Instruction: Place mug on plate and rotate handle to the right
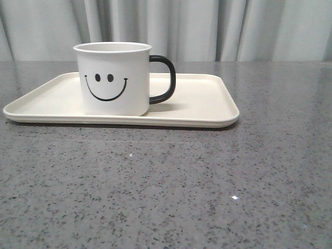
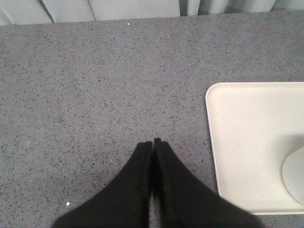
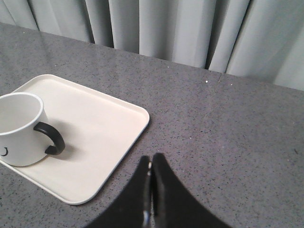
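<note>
Backdrop: grey curtains (image 1: 207, 26) behind speckled grey table (image 1: 166, 181).
Plate (image 1: 202, 101): flat on table.
Mug (image 1: 113, 78): upright on plate, left of plate centre.
Handle (image 1: 165, 78): points right; task apparently complete.
Left gripper (image 2: 152, 145): clenched, empty, beside plate.
Right gripper (image 3: 151, 160): clenched, empty, beside plate.

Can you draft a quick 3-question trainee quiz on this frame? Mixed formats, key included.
1. True or false: the mug stands upright on the plate.
2. The handle points to the robot's: A) left B) right C) toward the camera.
3. Fill in: the left gripper and right gripper are both ____, holding nothing.

Key: 1 true; 2 B; 3 shut.
</note>
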Action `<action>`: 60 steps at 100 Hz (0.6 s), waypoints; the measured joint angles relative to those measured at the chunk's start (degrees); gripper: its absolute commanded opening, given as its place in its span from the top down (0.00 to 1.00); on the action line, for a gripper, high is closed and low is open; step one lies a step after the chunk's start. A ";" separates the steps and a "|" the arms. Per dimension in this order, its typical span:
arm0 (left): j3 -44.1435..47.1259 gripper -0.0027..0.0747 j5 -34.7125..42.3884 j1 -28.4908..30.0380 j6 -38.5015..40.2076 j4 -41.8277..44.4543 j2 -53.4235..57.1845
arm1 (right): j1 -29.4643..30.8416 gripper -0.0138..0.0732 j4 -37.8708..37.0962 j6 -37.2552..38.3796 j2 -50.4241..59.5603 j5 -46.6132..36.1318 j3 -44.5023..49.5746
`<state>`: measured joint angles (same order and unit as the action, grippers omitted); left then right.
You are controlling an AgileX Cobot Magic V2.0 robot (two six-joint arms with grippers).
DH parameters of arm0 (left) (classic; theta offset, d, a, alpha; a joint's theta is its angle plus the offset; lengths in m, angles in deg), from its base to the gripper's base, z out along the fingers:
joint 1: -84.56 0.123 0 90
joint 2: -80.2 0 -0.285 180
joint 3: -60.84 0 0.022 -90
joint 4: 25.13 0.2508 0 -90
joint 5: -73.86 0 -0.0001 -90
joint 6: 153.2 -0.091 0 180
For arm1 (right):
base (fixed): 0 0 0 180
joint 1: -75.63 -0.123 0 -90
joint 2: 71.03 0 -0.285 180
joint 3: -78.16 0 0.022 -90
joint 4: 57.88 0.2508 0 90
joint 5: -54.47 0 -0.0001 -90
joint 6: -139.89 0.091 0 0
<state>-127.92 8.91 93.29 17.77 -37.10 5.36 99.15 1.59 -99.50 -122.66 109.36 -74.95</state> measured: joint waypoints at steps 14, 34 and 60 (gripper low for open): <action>0.00 0.99 0.00 0.00 0.00 -0.13 0.00 | 0.00 0.97 0.00 0.00 0.00 0.00 0.00; 0.00 0.99 0.00 0.00 0.00 -0.13 0.00 | 0.00 0.97 -0.09 0.00 0.00 0.00 0.00; 1.82 0.99 4.98 0.00 0.00 -0.21 0.92 | 0.00 0.97 -0.22 -0.12 0.00 0.00 0.00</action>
<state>-126.10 13.89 93.29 17.77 -37.32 6.28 99.15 1.37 -99.62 -122.66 109.36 -74.95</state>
